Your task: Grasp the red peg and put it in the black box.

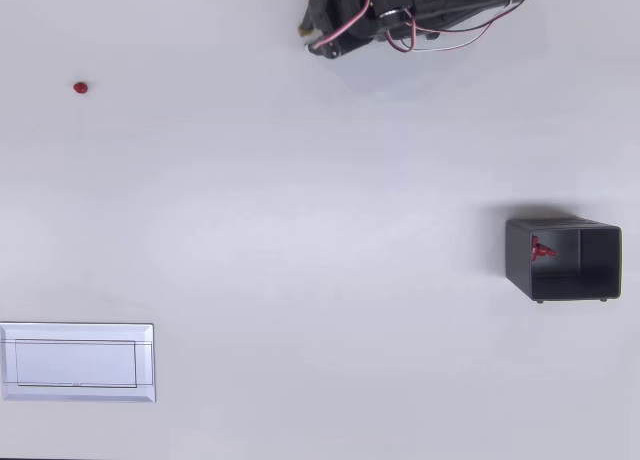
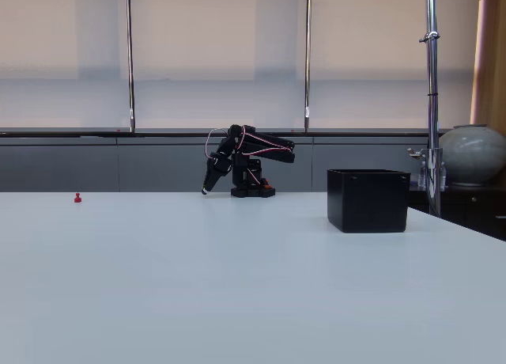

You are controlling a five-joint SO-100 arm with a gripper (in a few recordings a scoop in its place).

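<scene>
Jaws' state cannot be told; gripper is folded at 12 o'clock of the tabletop in the overhead view, nothing held. Red peg is seen at 10 o'clock, ungrasped. Black box at 3 o'clock holds a spiky red piece. Grasp and placement are judged still to do.

We can't tell the gripper jaw state, too small in both views. Arm cut off by overhead top edge. White plate clipped at left edge. Box inside hidden in fixed view. Peg just a speck, shape unclear.
</scene>
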